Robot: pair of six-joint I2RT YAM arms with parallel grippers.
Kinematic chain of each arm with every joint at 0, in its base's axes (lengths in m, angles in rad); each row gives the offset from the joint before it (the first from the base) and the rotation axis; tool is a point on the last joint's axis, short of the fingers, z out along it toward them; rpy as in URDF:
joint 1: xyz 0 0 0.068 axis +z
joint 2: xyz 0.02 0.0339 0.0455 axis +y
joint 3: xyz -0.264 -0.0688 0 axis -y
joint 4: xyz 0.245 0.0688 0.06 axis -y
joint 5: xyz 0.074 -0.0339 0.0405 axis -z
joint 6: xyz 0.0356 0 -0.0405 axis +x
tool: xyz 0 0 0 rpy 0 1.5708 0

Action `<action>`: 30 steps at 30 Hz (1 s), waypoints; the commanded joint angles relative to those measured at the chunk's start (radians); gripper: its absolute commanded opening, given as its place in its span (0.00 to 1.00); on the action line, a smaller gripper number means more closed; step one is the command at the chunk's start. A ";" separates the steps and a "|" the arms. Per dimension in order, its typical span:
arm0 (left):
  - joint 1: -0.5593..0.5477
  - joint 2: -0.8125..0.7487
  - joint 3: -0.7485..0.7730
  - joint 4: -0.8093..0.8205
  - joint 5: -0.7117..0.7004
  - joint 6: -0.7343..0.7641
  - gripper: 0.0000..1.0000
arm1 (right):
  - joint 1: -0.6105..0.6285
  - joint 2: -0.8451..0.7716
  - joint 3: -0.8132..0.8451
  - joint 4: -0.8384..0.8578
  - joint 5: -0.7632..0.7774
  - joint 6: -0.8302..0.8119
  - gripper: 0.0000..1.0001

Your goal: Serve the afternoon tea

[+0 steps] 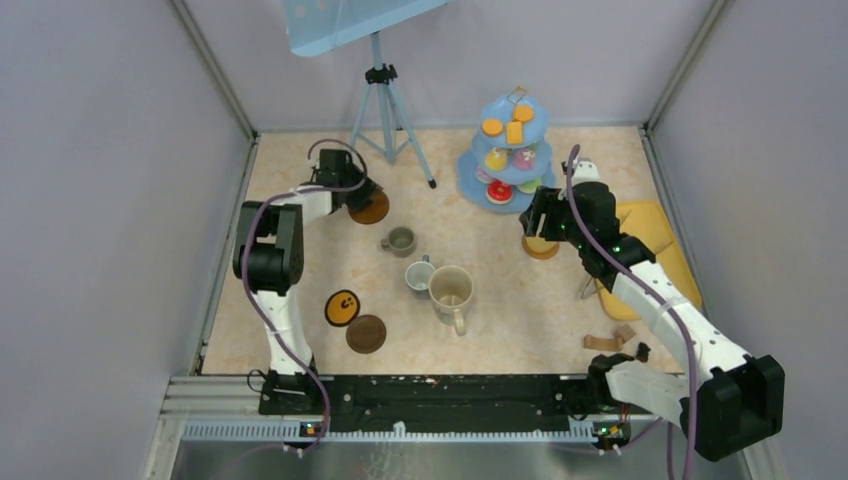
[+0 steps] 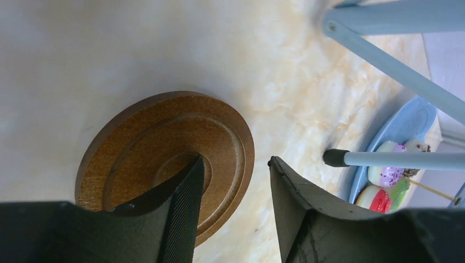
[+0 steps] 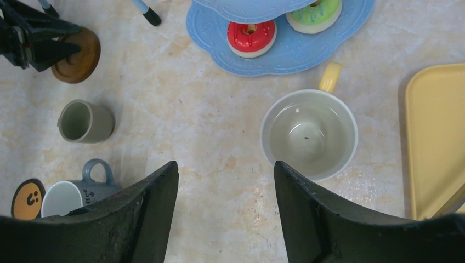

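Observation:
The light-blue cake stand (image 1: 510, 150) with small toy cakes stands at the back right. My left gripper (image 1: 352, 193) is open low over a round brown coaster (image 2: 164, 148) that lies flat. One finger (image 2: 183, 203) is over its middle, the other past its rim. My right gripper (image 3: 225, 164) is open and empty, above the yellow mug (image 3: 310, 134), which stands by the stand's base (image 3: 285, 52). A small grey mug (image 1: 398, 240), a blue-grey mug (image 1: 420, 275) and the large cream mug (image 1: 452, 290) stand mid-table.
A smiley coaster (image 1: 342, 307) and another brown coaster (image 1: 366, 333) lie at the near left. The flat yellow tray (image 1: 650, 235) lies at the right, with tongs (image 1: 590, 290) at its near edge. A tripod (image 1: 385, 100) stands at the back, one foot (image 2: 335, 157) near the coaster.

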 commanded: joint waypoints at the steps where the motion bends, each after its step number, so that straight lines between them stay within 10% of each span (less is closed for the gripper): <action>1: -0.081 0.108 0.070 0.032 0.014 0.093 0.55 | -0.005 0.015 0.004 0.045 -0.003 -0.010 0.64; 30: -0.462 0.033 0.119 0.070 0.254 0.247 0.73 | -0.003 0.043 0.035 0.056 -0.075 -0.018 0.73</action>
